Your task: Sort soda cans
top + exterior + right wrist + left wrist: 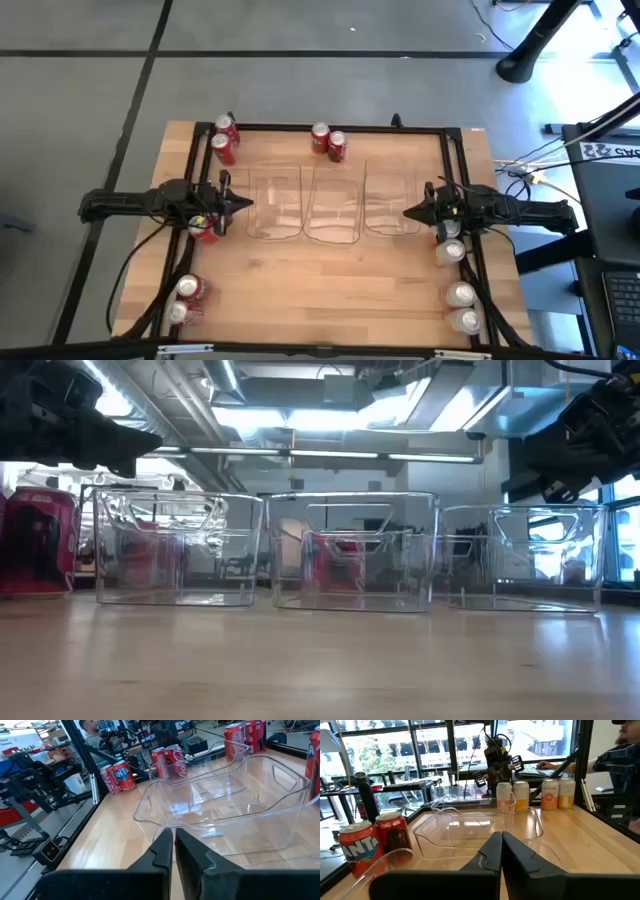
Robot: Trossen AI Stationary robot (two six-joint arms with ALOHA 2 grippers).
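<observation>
Red soda cans stand upright on the table in pairs: at the far left corner [224,140], at the far middle [328,141] and at the near left corner [186,297]. One more red can [205,229] stands under my left arm. Pale cans stand along the right edge [450,250], [462,308]. My left gripper [247,205] [501,842] is shut and hovers beside the left bin. My right gripper [407,212] [173,837] is shut and hovers beside the right bin. Neither touches a can.
Three clear plastic bins stand side by side mid-table: left [275,238], middle [333,243], right [385,233], with nothing visible in them. A black frame [300,127] runs along the table's edges. Bare wood lies between the bins and the near edge. A person sits beyond the table [620,755].
</observation>
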